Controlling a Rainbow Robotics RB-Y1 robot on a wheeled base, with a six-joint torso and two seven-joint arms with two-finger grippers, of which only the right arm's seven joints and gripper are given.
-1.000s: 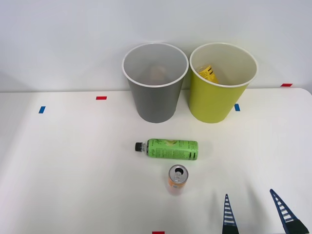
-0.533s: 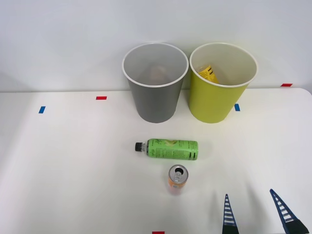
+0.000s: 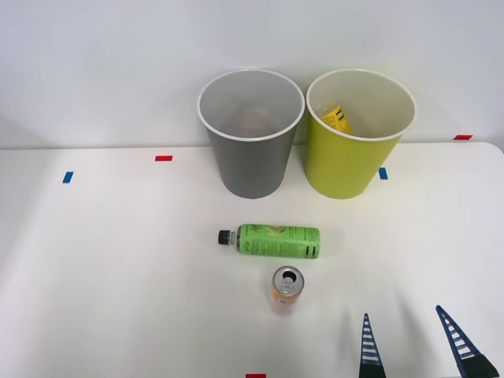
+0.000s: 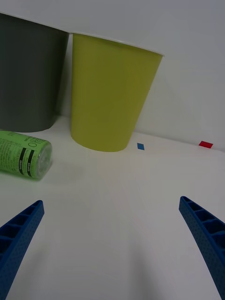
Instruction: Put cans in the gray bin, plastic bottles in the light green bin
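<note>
Right gripper point(image 3: 413, 342) sits low over the near right part of the table point(image 3: 110, 268), with its two blue fingers point(image 4: 21, 232) spread wide apart and nothing between them. It is to the right of the can point(image 3: 286, 289) and does not touch it.

The can stands up on the table, orange with a silver top and a hole in the top. Just behind it lies the bottle point(image 3: 270, 240) on its side, with its black cap pointing to the robot's left. The can and the bottle are near each other but do not touch.

At the back of the table stand two bins side by side. The gray bin point(image 3: 250, 146) is on the left and the green bin point(image 3: 354, 150) is on the right. Something yellow point(image 3: 335, 118) lies inside the green bin. Something pale shows deep in the gray bin, but I cannot tell what it is.

Small red and blue tape marks point(image 3: 163, 158) are stuck on the table.
</note>
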